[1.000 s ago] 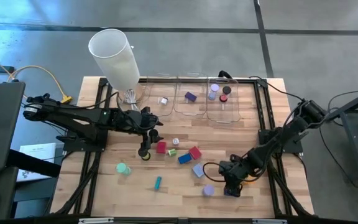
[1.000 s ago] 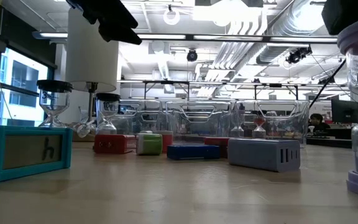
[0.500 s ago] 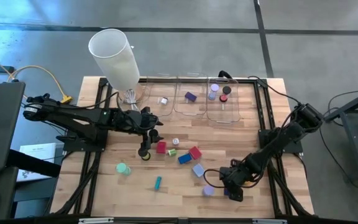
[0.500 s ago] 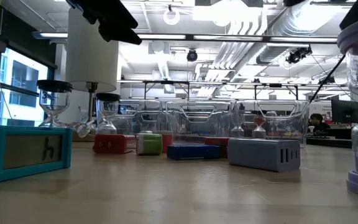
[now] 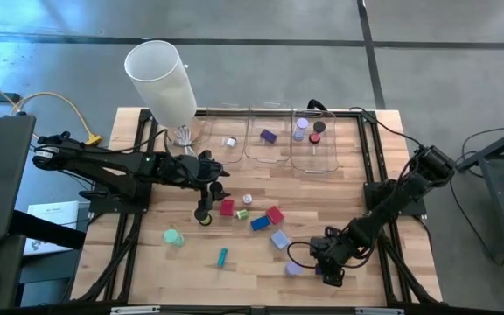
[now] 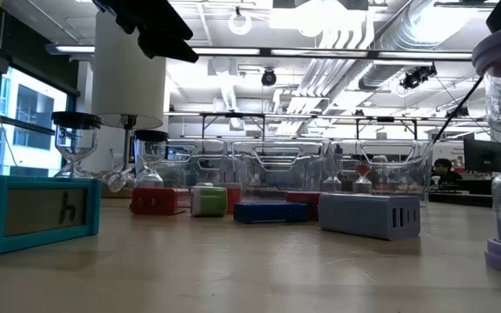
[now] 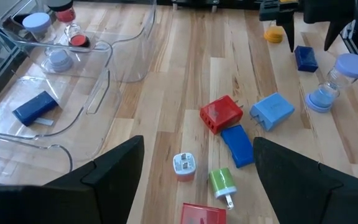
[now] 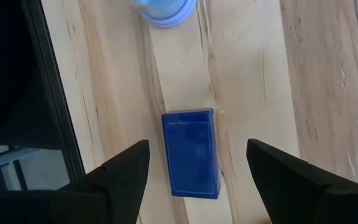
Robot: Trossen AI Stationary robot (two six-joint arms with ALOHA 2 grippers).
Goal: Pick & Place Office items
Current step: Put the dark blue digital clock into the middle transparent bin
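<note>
High view: the right claw is hanging low at the bench's near edge, just beside a lavender hourglass. The left claw is waiting mid-bench beside the scattered chargers, far from it.

Right wrist view: a dark blue block is lying directly under the right claw, between its open, empty fingers. Its long axis is running square to the gap's width, so the long sides are facing the fingers.

Left wrist view: the left claw is standing open and empty.
</note>
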